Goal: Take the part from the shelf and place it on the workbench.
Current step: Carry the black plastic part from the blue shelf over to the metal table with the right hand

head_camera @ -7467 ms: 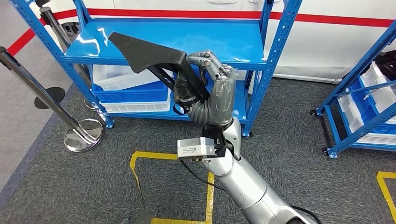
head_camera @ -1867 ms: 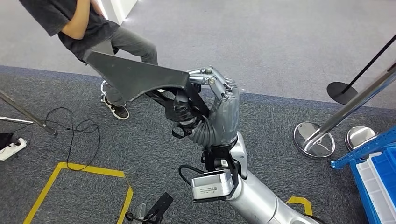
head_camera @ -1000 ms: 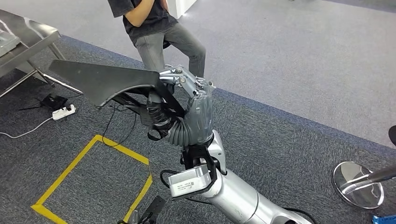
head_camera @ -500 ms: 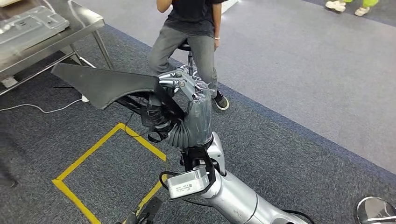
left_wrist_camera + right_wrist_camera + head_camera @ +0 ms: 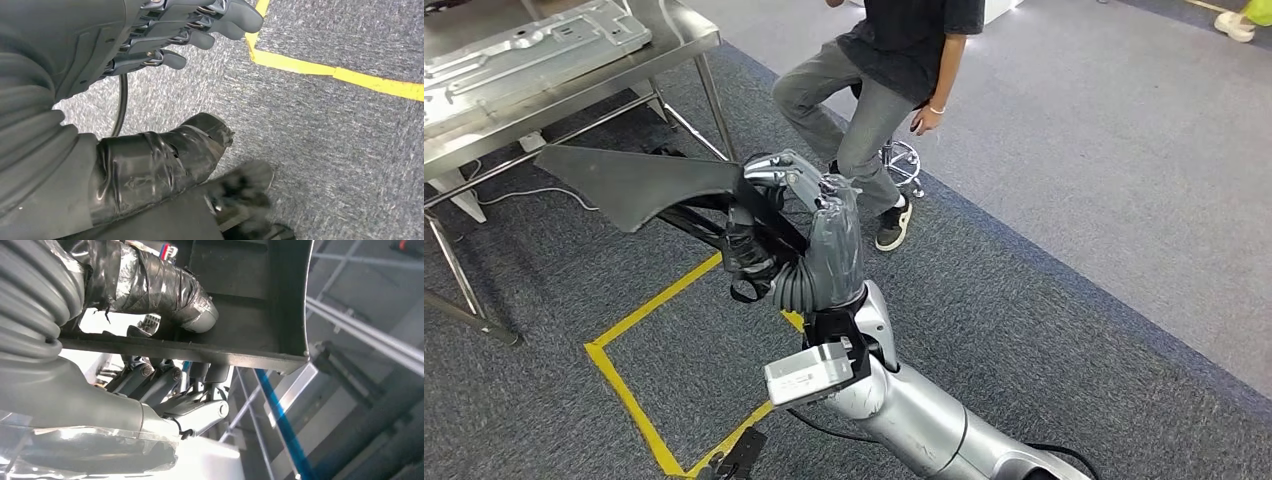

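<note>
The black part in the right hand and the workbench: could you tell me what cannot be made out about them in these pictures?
- Black part, head view: its underside and where the fingers sit are hidden by the right hand.
- Workbench, head view: cut off by the top and left edges, so its full extent is unknown.
- Metal panel on the workbench: also cut off at the edge.
- Left hand, left wrist view: the dark thing below it is blurred.

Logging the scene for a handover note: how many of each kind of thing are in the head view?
Black part: 1
Metal workbench: 1
Pressed metal panel on workbench: 1
Stool: 1
Seated person: 1
Total: 5
</note>
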